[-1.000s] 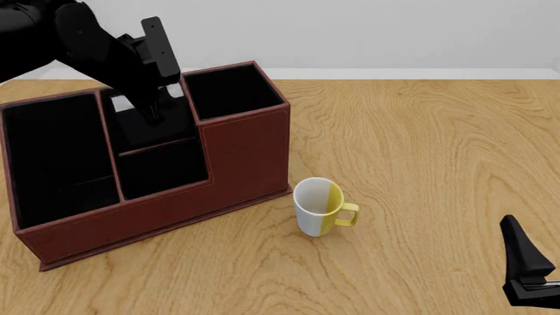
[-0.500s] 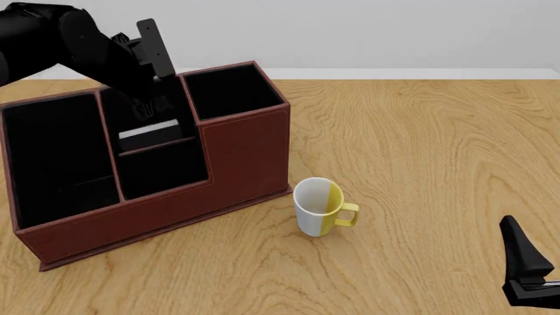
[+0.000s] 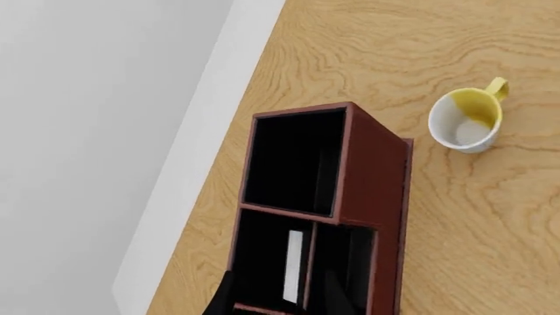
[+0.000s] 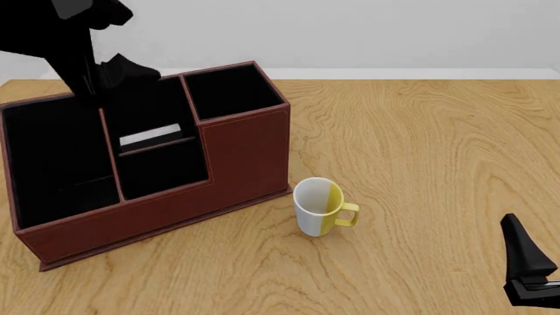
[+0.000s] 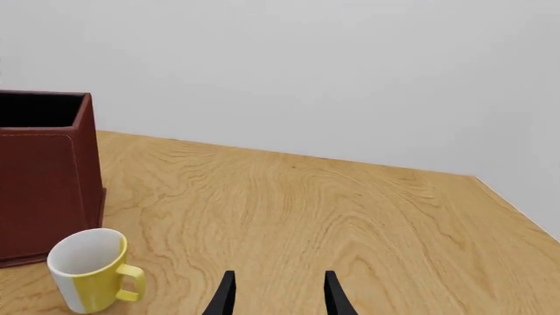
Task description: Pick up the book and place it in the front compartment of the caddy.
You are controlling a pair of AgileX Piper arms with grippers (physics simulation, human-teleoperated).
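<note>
The caddy (image 4: 245,157) is a large reddish-brown organiser with black compartments at the left of the table. The book (image 4: 149,136) shows only its white page edge. It stands in the caddy's middle rear compartment, against the divider behind the low front compartment, and also shows in the left wrist view (image 3: 295,266). My left gripper (image 4: 122,72) is open and empty, raised above the caddy's back left; its fingers (image 3: 337,295) hang over the middle compartments. My right gripper (image 4: 528,262) is open and empty, low at the table's front right.
A white and yellow mug (image 4: 320,207) stands upright just in front of the caddy's right corner; it also shows in the right wrist view (image 5: 88,269) and the left wrist view (image 3: 465,119). Bare wood tabletop (image 4: 437,151) spreads to the right.
My left gripper has let go of the book inside the middle rear compartment and risen up and to the left. The book's white edge now shows. The right arm has not moved.
</note>
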